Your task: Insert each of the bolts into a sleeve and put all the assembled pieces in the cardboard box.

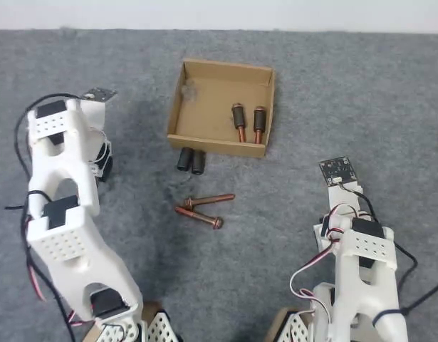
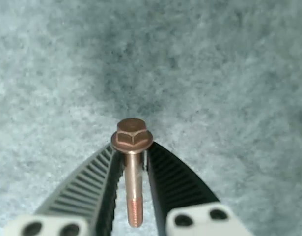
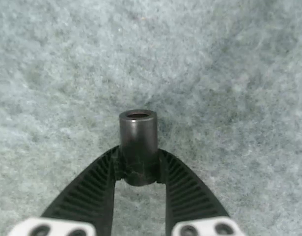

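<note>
My left gripper (image 2: 134, 156) is shut on a copper bolt (image 2: 133, 167), its hex head past the fingertips, over grey carpet. My right gripper (image 3: 139, 164) is shut on a black sleeve (image 3: 138, 142) with its open bore facing away from the wrist. From above, the cardboard box (image 1: 177, 107) sits at the back centre with two assembled bolt-and-sleeve pieces (image 1: 239, 122) (image 1: 259, 123) inside. Two black sleeves (image 1: 191, 160) lie just in front of the box. Two loose copper bolts (image 1: 208, 200) (image 1: 199, 216) lie on the carpet nearer the arms. The left arm (image 1: 62, 185) stands at the left, the right arm (image 1: 357, 256) at the right.
Grey carpet (image 1: 361, 100) covers the whole table. A pale strip runs along the far edge. Open carpet lies between the two arms and to the right of the box.
</note>
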